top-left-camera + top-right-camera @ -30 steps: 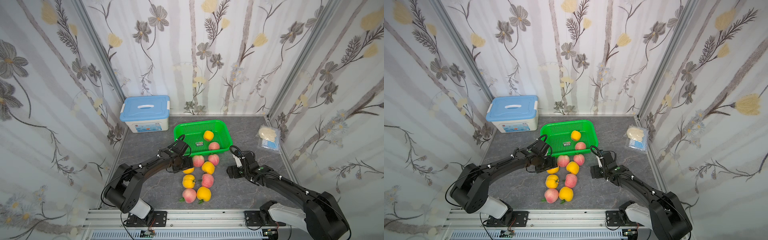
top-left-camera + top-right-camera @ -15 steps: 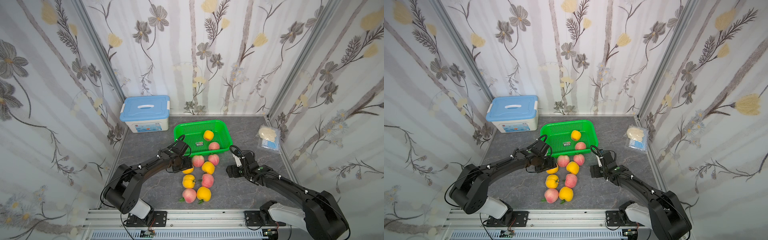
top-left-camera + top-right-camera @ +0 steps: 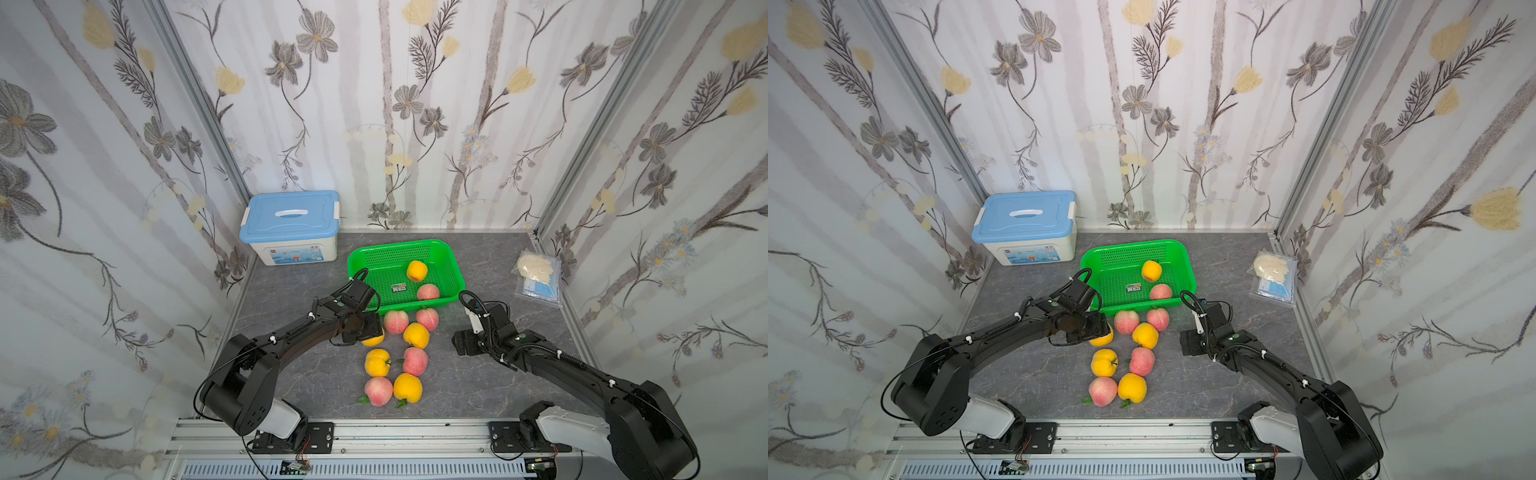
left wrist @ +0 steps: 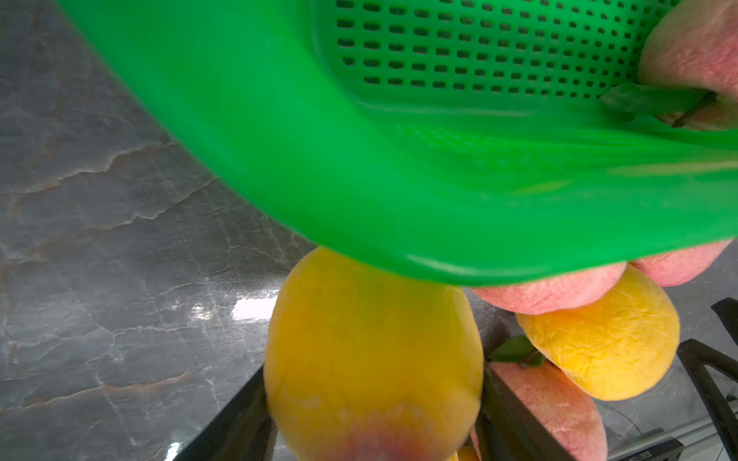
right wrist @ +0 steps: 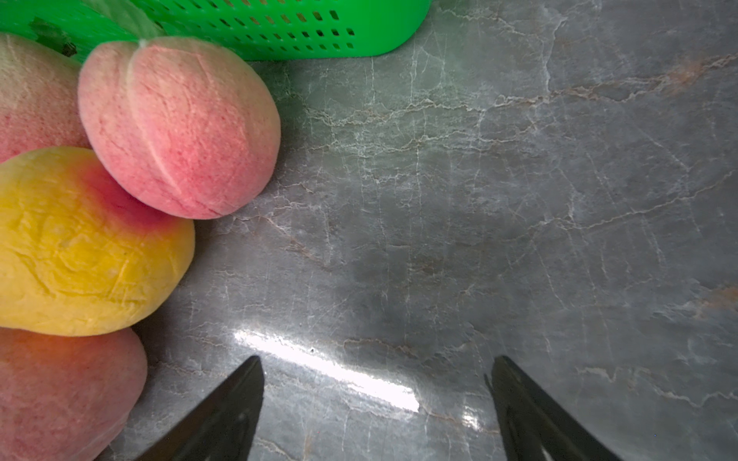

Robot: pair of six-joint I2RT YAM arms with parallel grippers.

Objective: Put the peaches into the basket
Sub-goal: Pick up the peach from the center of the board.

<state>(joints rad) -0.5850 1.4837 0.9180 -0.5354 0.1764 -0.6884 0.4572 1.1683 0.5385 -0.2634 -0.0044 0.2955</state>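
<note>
My left gripper (image 4: 373,403) is shut on a yellow peach (image 4: 371,359) that lies on the table just in front of the green basket's (image 3: 395,245) near left corner. In both top views the gripper (image 3: 368,330) covers most of that peach (image 3: 1102,340). Inside the basket lie a yellow peach (image 3: 417,271) and a pink peach (image 3: 427,292). Several more peaches, pink (image 3: 395,322) and yellow (image 3: 416,335), lie clustered on the table in front of the basket. My right gripper (image 5: 377,379) is open and empty, low over bare table to the right of the cluster (image 3: 464,345).
A white storage box with a blue lid (image 3: 291,226) stands at the back left. A clear plastic bag (image 3: 538,274) lies by the right wall. Flowered walls close in three sides, and a metal rail (image 3: 374,432) runs along the front.
My left gripper's fingers have closed onto the yellow peach. Both arms have stayed almost where they were, and the right gripper has stayed open.
</note>
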